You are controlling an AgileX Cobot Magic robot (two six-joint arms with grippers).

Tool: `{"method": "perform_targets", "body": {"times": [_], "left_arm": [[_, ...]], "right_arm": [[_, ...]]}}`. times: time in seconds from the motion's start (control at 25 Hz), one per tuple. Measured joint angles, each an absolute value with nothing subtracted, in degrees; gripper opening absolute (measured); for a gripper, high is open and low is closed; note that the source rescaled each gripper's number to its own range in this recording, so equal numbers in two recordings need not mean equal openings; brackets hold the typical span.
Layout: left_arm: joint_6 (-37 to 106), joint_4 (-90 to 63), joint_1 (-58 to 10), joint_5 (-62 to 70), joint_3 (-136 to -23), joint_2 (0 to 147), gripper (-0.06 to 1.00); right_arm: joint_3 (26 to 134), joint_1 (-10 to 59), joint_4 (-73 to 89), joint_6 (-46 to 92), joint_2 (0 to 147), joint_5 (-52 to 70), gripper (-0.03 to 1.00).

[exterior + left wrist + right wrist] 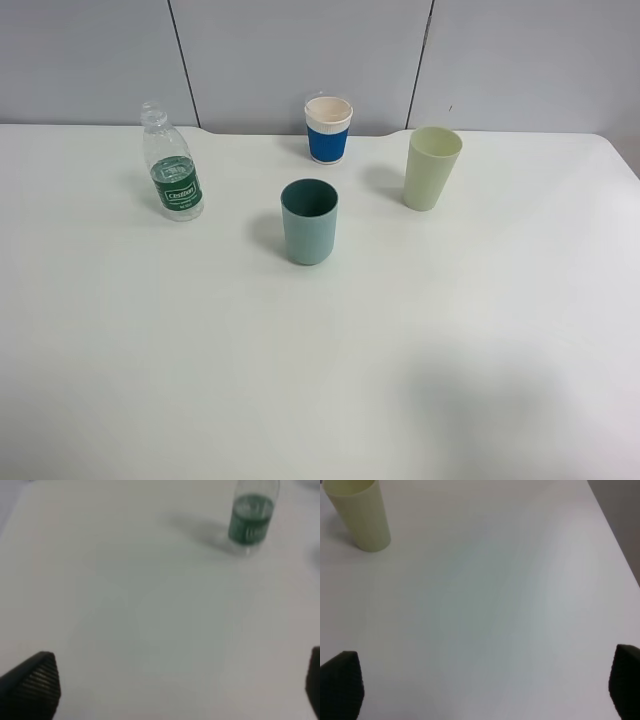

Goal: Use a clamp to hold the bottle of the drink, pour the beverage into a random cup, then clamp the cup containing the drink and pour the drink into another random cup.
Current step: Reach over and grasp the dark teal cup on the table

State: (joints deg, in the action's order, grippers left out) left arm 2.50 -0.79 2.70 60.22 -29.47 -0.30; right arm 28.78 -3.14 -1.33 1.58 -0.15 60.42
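Note:
The clear bottle (172, 165) with a green label stands upright at the back left of the white table, cap off; the left wrist view shows the bottle (251, 517) far ahead. A teal cup (309, 221) stands in the middle. Behind it is the white paper cup (328, 129) with a blue band. Neither arm shows in the high view. My left gripper (175, 687) is open over bare table, its fingertips (35, 682) wide apart. Open too is my right gripper (485, 687), with nothing between its fingers.
A taller pale yellow-green tumbler (431, 168) stands at the back right, and the right wrist view shows this tumbler (360, 512) ahead. The table's right edge (615, 545) runs close by. A grey panelled wall (300, 55) backs the table.

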Motion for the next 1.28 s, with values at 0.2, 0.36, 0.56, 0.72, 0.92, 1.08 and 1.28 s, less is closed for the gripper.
{"method": "perform_targets", "body": {"times": [0.2,0.36,0.56,0.72,0.92,1.08,1.28], "left_arm": [[2.28,-0.84,2.70,60.38,-28.89,-0.37,1.00],[2.23,-0.84,2.70,60.38,-28.89,-0.37,1.00],[2.23,-0.84,2.47,60.38,-28.89,-0.37,1.00],[2.03,-0.84,-0.05,60.38,-28.89,-0.37,1.00],[1.06,-0.56,-0.32,60.38,-28.89,-0.37,1.00],[0.76,0.00,-0.32,60.38,-28.89,-0.37,1.00],[0.60,0.00,-0.32,60.38,-28.89,-0.37,1.00]], "right_arm": [[28.78,-3.14,-1.33,1.58,-0.15,60.42,0.95],[28.78,-3.14,-1.33,1.58,-0.15,60.42,0.95],[28.78,-3.14,-1.33,1.58,-0.15,60.42,0.95],[28.78,-3.14,-1.33,1.58,-0.15,60.42,0.95],[28.78,-3.14,-1.33,1.58,-0.15,60.42,0.95],[28.78,-3.14,-1.33,1.58,-0.15,60.42,0.95],[28.78,-3.14,-1.33,1.58,-0.15,60.42,0.95]]}}
